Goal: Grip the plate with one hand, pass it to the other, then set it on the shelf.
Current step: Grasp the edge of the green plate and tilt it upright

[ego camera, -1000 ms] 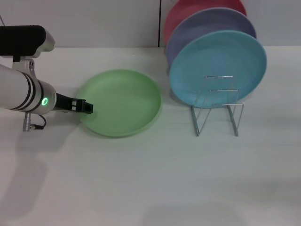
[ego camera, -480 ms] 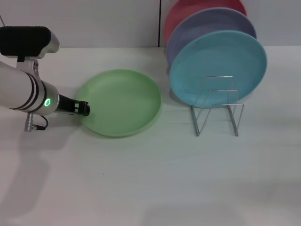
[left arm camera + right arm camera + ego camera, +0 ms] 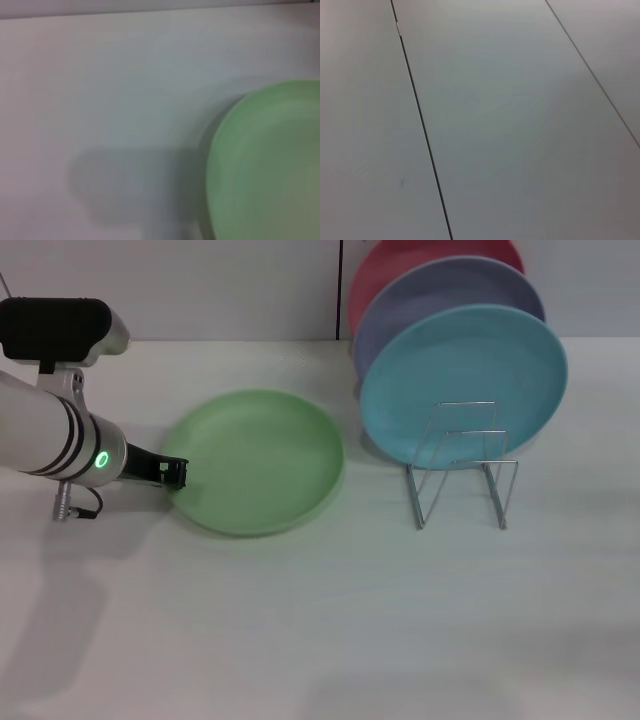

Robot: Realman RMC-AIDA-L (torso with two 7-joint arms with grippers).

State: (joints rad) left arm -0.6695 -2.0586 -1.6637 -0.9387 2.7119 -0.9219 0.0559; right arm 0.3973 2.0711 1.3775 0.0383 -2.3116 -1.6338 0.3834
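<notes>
The light green plate (image 3: pixel 258 458) lies on the white table, left of centre in the head view. My left gripper (image 3: pixel 172 472) is at the plate's left rim, low over the table. The left wrist view shows part of the plate (image 3: pixel 270 170) with a shadow on the table beside it, and none of the gripper itself. The silver wire shelf (image 3: pixel 462 465) stands to the right of the plate. My right gripper is out of view; its wrist view shows only a plain grey panelled surface.
A light blue plate (image 3: pixel 463 380), a purple plate (image 3: pixel 420 300) and a red plate (image 3: pixel 400 265) stand upright in the back of the shelf. The shelf's front loops hold nothing. The white table (image 3: pixel 320 620) stretches out in front.
My left gripper has partly closed and is still at the plate's rim. The plate has hardly moved.
</notes>
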